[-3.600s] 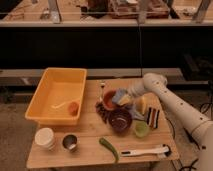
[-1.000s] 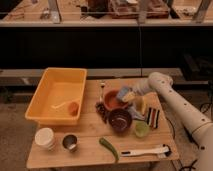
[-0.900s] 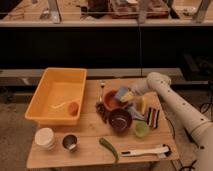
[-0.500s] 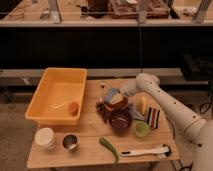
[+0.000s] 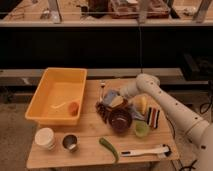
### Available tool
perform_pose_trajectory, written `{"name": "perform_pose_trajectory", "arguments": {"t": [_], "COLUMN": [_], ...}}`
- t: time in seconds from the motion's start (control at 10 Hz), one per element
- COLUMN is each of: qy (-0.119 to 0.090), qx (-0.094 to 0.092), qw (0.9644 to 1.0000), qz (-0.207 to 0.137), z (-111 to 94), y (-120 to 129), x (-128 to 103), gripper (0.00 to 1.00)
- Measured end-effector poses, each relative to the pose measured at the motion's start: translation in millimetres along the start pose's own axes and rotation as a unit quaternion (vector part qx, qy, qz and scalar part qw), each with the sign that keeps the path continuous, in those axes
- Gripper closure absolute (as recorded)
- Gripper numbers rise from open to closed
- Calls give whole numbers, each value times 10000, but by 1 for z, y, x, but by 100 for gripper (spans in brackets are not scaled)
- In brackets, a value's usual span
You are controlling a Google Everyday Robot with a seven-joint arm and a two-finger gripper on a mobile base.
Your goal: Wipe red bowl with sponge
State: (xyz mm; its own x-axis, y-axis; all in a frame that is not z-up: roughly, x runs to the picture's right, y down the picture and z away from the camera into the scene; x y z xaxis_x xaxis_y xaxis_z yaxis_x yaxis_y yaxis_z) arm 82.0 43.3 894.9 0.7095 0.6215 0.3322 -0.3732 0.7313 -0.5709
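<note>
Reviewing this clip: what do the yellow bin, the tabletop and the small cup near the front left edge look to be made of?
Yellow bin: likely moulded plastic, uniform colour with smooth rounded walls. Tabletop: wood, pale with plank seams, possibly bamboo. Small cup: probably metal, grey with a shiny rim. The gripper sits over the red bowl with the sponge, which looks like soft foam.

The sponge (image 5: 114, 100), yellow with blue, is held by the gripper (image 5: 119, 98) over the mostly hidden red bowl (image 5: 123, 103).
</note>
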Motion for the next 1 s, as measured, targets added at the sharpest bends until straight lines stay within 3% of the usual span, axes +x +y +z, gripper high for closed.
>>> {"name": "perform_pose_trajectory", "arguments": {"t": [0.2, 0.5, 0.8, 1.0], "qy": [94, 158, 139, 243], "qx": [30, 128, 252, 293], "qw": [9999, 9998, 9995, 9988], "qz": [31, 87, 157, 295], "z": [-12, -20, -20, -14], "y": [-8, -18, -26, -28], "x": [20, 33, 27, 23], "gripper": [100, 100, 100, 100]}}
